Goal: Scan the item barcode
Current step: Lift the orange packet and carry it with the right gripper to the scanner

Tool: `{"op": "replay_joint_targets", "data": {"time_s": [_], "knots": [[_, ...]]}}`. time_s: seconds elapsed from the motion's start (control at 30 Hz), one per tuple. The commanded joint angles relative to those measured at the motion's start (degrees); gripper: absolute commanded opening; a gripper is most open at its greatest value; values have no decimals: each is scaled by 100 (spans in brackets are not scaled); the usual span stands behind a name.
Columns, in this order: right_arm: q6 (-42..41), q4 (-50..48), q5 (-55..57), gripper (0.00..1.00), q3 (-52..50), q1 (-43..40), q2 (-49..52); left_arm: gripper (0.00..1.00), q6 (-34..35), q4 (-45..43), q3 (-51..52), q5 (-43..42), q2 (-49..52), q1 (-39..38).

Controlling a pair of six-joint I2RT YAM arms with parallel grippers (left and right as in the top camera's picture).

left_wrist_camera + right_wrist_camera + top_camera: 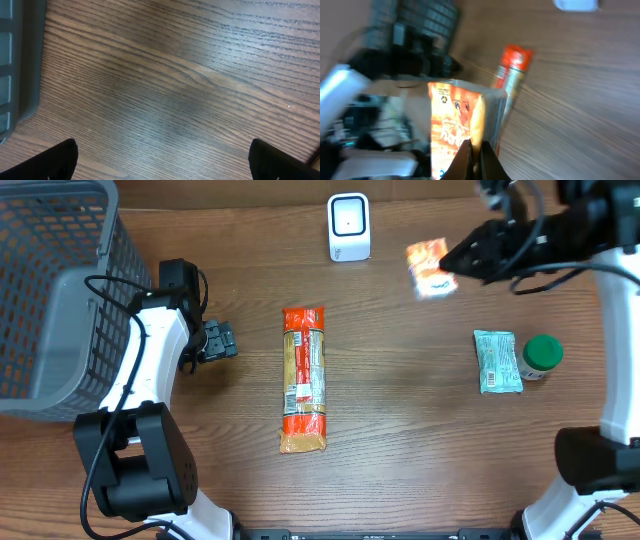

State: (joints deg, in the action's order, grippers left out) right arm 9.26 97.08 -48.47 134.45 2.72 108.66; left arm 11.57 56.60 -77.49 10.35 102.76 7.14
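1. The right gripper (476,151) is clamped tight on the task item, a small orange foil snack packet (454,131). In the right wrist view the two black fingers are pinched together on the packet's bottom edge, with no gap between them.
2. From overhead the packet looks blurry. It is held in the air above the table, right of centre, just off the right side of the white boxy barcode scanner (349,227). They're near each other but not touching. I can't make out a barcode on it in any view.
3. The left gripper (219,340) is spread wide with nothing in it. The left wrist view shows the two black fingertips (59,161) at the bottom corners, with bare brown wood-grain table (190,90) between them, and the grey basket at the left edge.
4. The left arm is parked right next to the grey plastic mesh basket (60,290) on the left side of the table.
5. In the middle of the table there's a long orange-and-red bag with a pale label (304,378), lying flat and running lengthwise away from the robot.
6. Over on the right, a teal-green flat pouch (497,361) lies flat. A small bottle with a round green cap (543,354) is right up against its right edge.
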Motion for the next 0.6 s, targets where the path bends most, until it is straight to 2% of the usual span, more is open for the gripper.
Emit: {"op": "replay_joint_targets", "data": {"time_s": [0.0, 0.27, 0.4, 0.57], "knots": [[564, -2, -1696, 4, 55, -302, -15, 100, -85, -7, -24, 57, -120, -2], [562, -2, -3722, 4, 55, -542, -15, 100, -85, -7, -24, 57, -120, -4], [205, -2, -4151, 4, 57, -542, -24, 100, -85, -7, -24, 57, -120, -2], [-151, -2, -4151, 3, 57, -542, -103, 100, -85, -7, -24, 57, -120, -4]]}}
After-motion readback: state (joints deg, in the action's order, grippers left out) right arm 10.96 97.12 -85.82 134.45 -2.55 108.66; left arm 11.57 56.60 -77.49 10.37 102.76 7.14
